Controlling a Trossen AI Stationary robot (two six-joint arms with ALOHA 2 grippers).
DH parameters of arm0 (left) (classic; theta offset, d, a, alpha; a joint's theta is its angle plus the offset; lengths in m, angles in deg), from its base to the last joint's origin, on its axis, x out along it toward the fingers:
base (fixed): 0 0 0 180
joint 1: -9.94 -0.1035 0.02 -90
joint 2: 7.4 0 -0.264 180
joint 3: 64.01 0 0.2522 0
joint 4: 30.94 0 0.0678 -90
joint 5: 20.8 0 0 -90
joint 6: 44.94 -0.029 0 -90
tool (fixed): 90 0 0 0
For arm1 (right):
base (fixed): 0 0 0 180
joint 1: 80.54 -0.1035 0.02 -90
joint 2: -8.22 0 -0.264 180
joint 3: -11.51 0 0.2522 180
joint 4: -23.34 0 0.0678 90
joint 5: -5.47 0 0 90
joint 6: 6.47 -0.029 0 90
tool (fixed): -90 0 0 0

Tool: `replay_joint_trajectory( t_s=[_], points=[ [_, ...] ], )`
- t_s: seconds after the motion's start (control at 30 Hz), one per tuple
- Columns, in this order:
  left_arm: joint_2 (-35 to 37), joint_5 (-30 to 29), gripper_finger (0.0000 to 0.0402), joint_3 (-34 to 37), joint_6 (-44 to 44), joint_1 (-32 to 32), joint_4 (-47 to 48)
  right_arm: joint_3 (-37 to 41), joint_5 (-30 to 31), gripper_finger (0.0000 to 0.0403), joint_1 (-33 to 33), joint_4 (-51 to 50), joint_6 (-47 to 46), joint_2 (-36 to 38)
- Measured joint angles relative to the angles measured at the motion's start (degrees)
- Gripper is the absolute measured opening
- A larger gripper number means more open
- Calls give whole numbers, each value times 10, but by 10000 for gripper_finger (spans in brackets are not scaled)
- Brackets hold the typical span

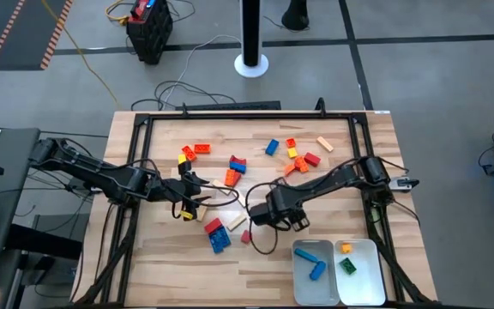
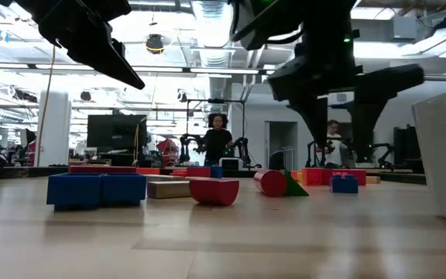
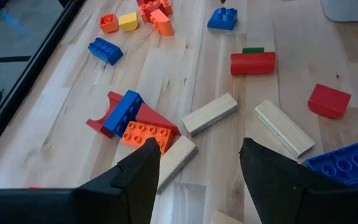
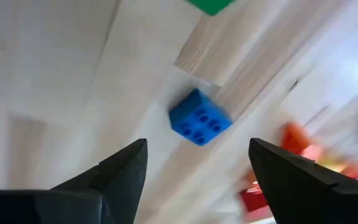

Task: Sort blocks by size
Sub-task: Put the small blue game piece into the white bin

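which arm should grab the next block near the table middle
Probably the right: its gripper hangs open low over a blue block. The left gripper, part open, sits farther from the trays.

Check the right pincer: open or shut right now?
Open: right pincer fingers stand wide apart, empty, above a blue block.

Robotics lab, open-plan industrial hall. Grey concrete floor (image 1: 418, 77) with taped lines and a hazard-striped mat (image 1: 20, 34), loose cables (image 1: 101, 77), a battery box (image 1: 149, 30). Wooden counter (image 1: 161, 257) sits in a black metal frame (image 1: 135, 163). Low view shows exposed ceiling ducts (image 2: 207, 15), monitors (image 2: 111, 132), other robot arms (image 2: 242, 147) and two people (image 2: 217, 139) in the background.
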Motion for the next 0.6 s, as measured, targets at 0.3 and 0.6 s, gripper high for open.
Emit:
replay_joint_trajectory(
  t_s=[0.3, 0.6],
  points=[
    [0, 0, 212, 0, 16, 0, 32, 50, 5, 308, 4, 39, 178, 0],
    [0, 0, 212, 0, 23, 0, 43, 124, 53, 306, 7, 101, 188, 0]
  ],
)
